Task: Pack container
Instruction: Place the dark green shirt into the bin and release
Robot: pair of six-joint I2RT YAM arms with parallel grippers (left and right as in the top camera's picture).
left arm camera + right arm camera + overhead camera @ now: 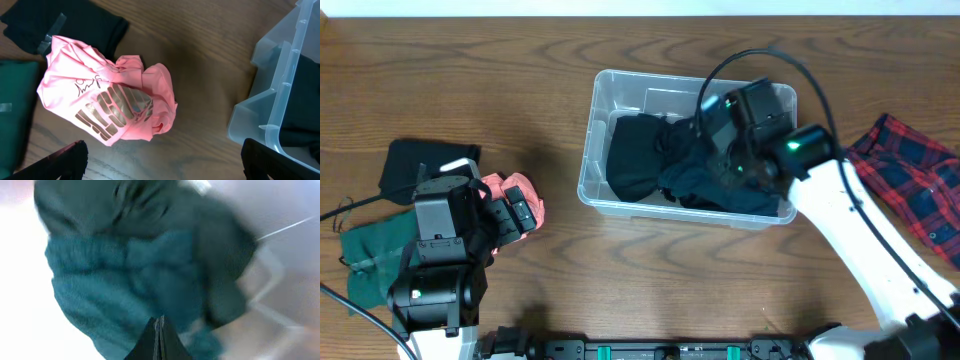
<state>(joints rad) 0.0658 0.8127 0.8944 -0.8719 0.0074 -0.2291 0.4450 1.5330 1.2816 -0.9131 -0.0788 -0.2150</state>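
Note:
The clear container (590,150) stands at the table's middle, holding a black garment (635,155) and a dark teal garment (710,185). My right gripper (715,140) hangs inside it over the teal cloth (115,280). In the right wrist view, which is blurred, the right gripper (159,322) has its fingers pressed together with nothing between them. A crumpled pink shirt (520,195) with brown lettering lies on the table left of the container. My left gripper (162,150) is wide open high above the pink shirt (110,100), touching nothing. The container's corner (280,100) shows at the right of that view.
A black cloth (420,160) and a green cloth (365,255) lie at the left, beside the pink shirt. A red plaid shirt (910,180) lies at the right edge of the table. The right arm reaches across the container's near right corner.

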